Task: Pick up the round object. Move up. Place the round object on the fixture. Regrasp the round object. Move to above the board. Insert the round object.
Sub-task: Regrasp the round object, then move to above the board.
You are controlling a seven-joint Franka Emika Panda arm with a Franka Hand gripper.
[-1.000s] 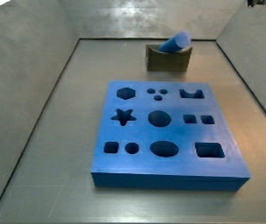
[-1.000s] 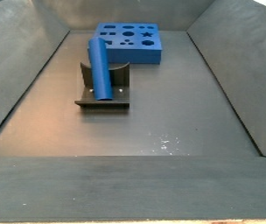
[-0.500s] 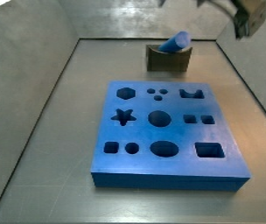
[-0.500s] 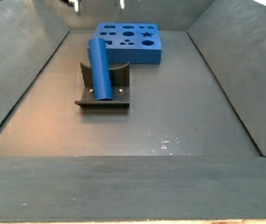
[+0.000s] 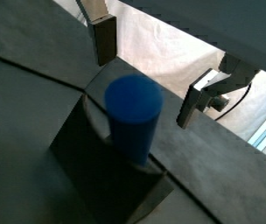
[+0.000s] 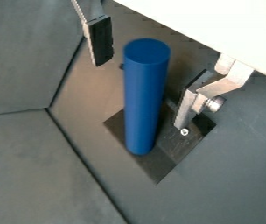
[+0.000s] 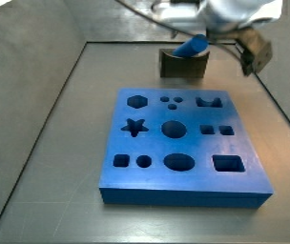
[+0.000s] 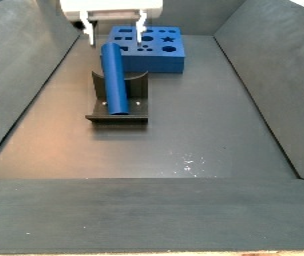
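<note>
The round object (image 8: 112, 80), a blue peg, leans in the notch of the fixture (image 8: 131, 102), its upper end pointing up. In both side views my gripper (image 8: 116, 38) has come down over that upper end (image 7: 195, 43). Both wrist views show the peg (image 6: 143, 96) standing between the fingers (image 6: 101, 39), with a gap on each side. The gripper (image 5: 147, 70) is open and touches nothing. The blue board (image 7: 179, 143) with its dark shaped holes lies flat beside the fixture (image 7: 179, 65).
Grey sloping walls (image 7: 46, 105) close in the floor on all sides. The board (image 8: 168, 55) lies just behind the fixture, partly hidden by the gripper. The fixture's dark base plate (image 6: 171, 156) spreads under the peg.
The gripper has come down from out of view to straddle the peg's upper end. The peg, the fixture and the board have not moved.
</note>
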